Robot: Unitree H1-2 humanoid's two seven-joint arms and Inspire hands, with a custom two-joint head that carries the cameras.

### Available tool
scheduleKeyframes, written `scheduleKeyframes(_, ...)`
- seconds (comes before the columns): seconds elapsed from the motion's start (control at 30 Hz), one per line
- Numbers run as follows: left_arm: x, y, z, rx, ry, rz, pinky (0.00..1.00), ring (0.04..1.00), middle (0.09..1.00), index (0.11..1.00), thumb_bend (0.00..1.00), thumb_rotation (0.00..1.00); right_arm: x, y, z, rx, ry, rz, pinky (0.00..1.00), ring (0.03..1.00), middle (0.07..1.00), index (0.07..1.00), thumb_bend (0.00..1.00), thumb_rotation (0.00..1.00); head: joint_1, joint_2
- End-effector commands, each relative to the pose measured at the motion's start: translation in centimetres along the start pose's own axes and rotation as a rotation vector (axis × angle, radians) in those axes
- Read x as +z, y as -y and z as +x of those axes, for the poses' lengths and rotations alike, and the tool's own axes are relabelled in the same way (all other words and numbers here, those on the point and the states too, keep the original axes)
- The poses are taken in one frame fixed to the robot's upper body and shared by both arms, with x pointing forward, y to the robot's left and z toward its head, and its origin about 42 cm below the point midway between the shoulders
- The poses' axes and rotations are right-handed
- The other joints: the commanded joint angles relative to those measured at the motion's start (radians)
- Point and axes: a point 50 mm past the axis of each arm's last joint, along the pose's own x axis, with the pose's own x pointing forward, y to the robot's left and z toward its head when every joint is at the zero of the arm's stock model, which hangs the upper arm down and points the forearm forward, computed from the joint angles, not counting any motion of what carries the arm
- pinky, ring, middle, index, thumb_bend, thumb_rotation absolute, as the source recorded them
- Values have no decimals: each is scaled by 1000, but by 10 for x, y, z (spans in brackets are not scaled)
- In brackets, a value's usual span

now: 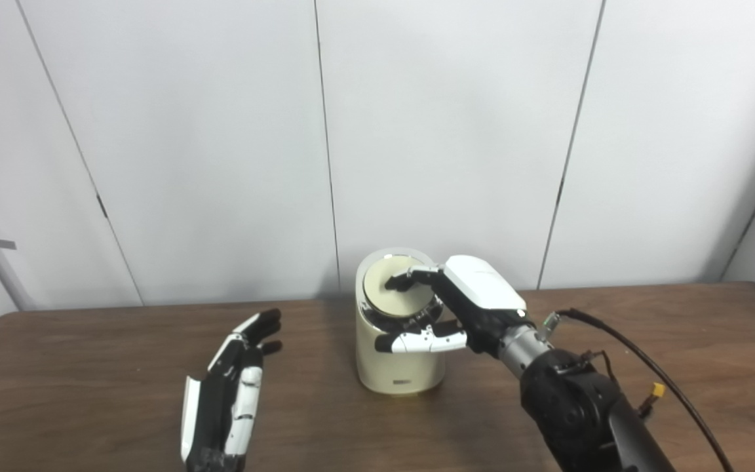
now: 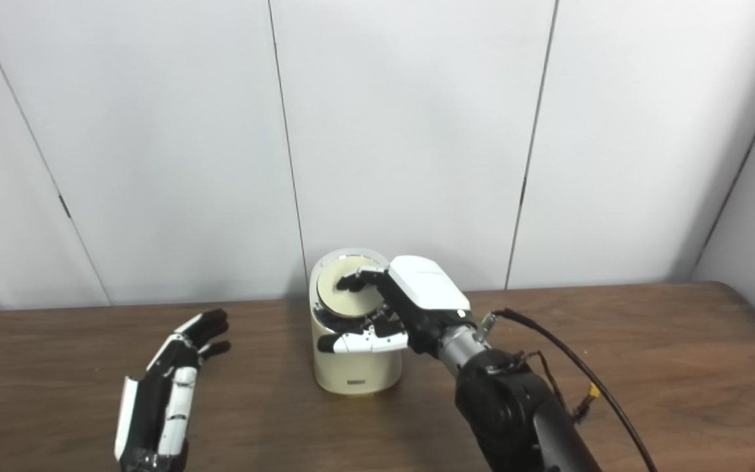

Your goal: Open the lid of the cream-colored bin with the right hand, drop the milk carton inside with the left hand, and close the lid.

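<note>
White wall panels behind, brown table (image 1: 89,367) below: cream bin (image 1: 398,341) near the back edge, right hand (image 1: 463,308) fingers on the lid (image 1: 396,286) (no grasp visible), left hand (image 1: 230,393) open, empty, no carton visible; press squarely, gently.

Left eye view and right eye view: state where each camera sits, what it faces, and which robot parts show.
Left eye view: head camera, looking down at the cream-colored cylindrical bin on the brown wooden table; left hand and right hand show.
Right eye view: beside it, same aim, same hands.
Shared: bin, its round lid, table, white panelled wall.
</note>
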Motion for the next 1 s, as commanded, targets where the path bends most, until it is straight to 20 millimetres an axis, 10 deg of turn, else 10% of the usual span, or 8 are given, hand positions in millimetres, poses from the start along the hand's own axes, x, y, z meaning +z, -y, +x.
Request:
scheduleKeyframes(0.0, 16, 2, 9, 11, 67, 6, 763, 808, 814, 805, 399, 857, -2, 4, 1, -5, 14, -7, 836, 829, 741, 726, 690, 773, 1, 4)
scheduleKeyframes(0.97, 33, 5, 11, 30, 71, -6, 739, 795, 806, 791, 434, 837, -7, -49, -15, 131, 43, -332, 876, 849, 783, 757, 690, 750, 15, 50)
